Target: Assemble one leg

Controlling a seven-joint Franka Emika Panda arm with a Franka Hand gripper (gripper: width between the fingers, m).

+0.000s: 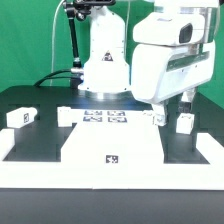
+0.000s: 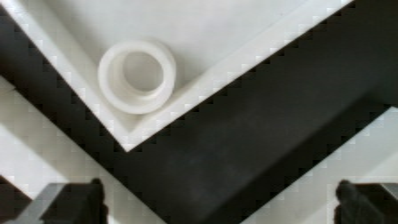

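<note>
In the exterior view my gripper (image 1: pixel 161 113) hangs low by the near right corner of the large flat white panel (image 1: pixel 110 150). One leg (image 1: pixel 185 125), a small white block, stands on the black table just to the exterior view's right of it. Another leg (image 1: pixel 20 117) with a tag lies far at the exterior view's left. In the wrist view my gripper (image 2: pixel 222 205) is open, with the dark fingers (image 2: pixel 71 205) wide apart and nothing between them. Ahead lies the panel's corner (image 2: pixel 128 140) with a round white-rimmed hole (image 2: pixel 137 75). No leg shows there.
The marker board (image 1: pixel 105 115) lies in front of the robot base (image 1: pixel 105 75). A small white piece (image 1: pixel 65 115) sits at the marker board's left end. The black table (image 2: pixel 267 120) shows beside the panel corner. A green curtain stands behind.
</note>
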